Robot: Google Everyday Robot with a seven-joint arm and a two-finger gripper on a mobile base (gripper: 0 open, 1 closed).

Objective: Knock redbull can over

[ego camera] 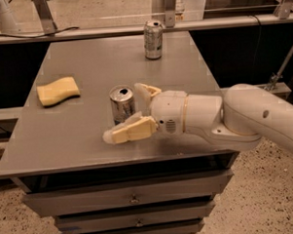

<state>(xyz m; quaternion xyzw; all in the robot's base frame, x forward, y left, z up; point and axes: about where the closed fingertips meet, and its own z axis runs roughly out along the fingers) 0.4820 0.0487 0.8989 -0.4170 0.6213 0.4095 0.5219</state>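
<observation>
1. Camera view: the redbull can (121, 101) stands upright on the grey table (84, 141).
2. The gripper (126, 112) reaches in from the right of the can. Its jaws are spread wide and grip nothing.
3. One finger lies in front of the can and the other behind it, so the can stands between them.
4. A plainer silver can (153, 39) stands well behind the redbull can.
5. A yellow sponge (57, 90) lies to the can's left, well apart.

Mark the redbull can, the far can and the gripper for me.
redbull can (121, 103): camera view, side wall.
far can (153, 40): camera view, side wall.
gripper (122, 111): camera view, between fingertips, straddling redbull can.
</observation>
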